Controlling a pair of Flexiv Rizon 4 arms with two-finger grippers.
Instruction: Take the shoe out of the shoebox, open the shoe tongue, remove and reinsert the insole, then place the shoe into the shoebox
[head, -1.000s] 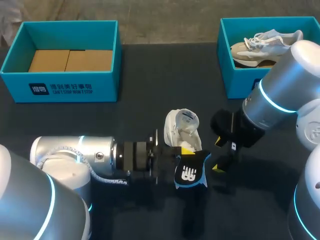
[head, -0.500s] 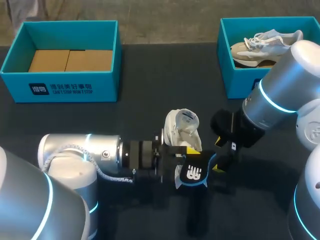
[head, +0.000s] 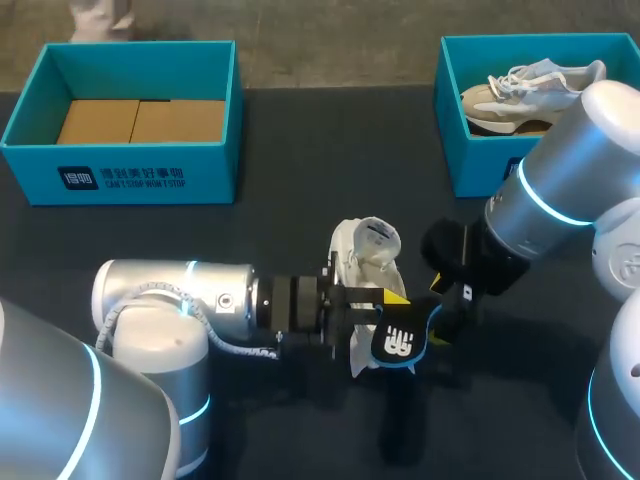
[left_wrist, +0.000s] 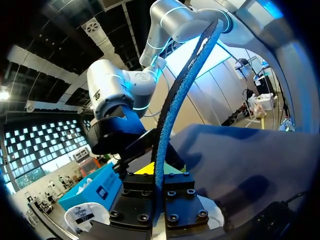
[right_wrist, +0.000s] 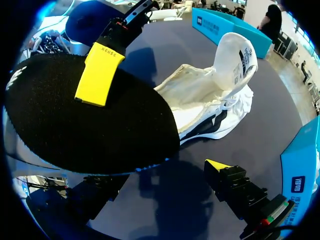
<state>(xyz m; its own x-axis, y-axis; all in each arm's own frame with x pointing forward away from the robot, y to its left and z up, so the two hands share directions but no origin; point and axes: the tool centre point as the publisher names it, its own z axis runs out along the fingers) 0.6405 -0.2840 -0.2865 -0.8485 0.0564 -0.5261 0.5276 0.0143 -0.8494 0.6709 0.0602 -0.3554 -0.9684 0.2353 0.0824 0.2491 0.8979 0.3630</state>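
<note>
Bench (head: 300, 150): dark top carrying everything; the shoe sits near its middle and is the reference for all places below.
Left arm (head: 180, 310): comes in low from the shoe's left, wrist level with the shoe's near end.
Right arm (head: 560, 190): comes down from the shoe's right.
Left shoebox (head: 130, 180): well away, far-left of the shoe, with brown cardboard (head: 140, 120) inside.
Right shoebox (head: 450, 150): far-right of the shoe, holding a second shoe (head: 530, 90).
Shoe (head: 362, 262): white, resting on the bench outside both boxes, tongue stood up and the mouth gaping.
Insole (head: 400, 342): black with a blue rim, out of the shoe, held over its near end and clear of the bench.
Left gripper (head: 385, 315): narrow, pinching the insole by its side edge, partway along, one yellow tip lying on its black face.
Right gripper (head: 438, 310): wide and holding nothing, just right of the shoe, with the insole close to it.
Step in hand: probably feeding the insole back in.
How to do it well: lead the toe end into the mouth at a shallow tilt, aiming under the raised tongue.
Support: the right gripper would best steady the shoe's side wall, since the light shoe may slide when pushed.
Risk: the soft insole could fold or catch on the collar, so slide it rather than press.
</note>
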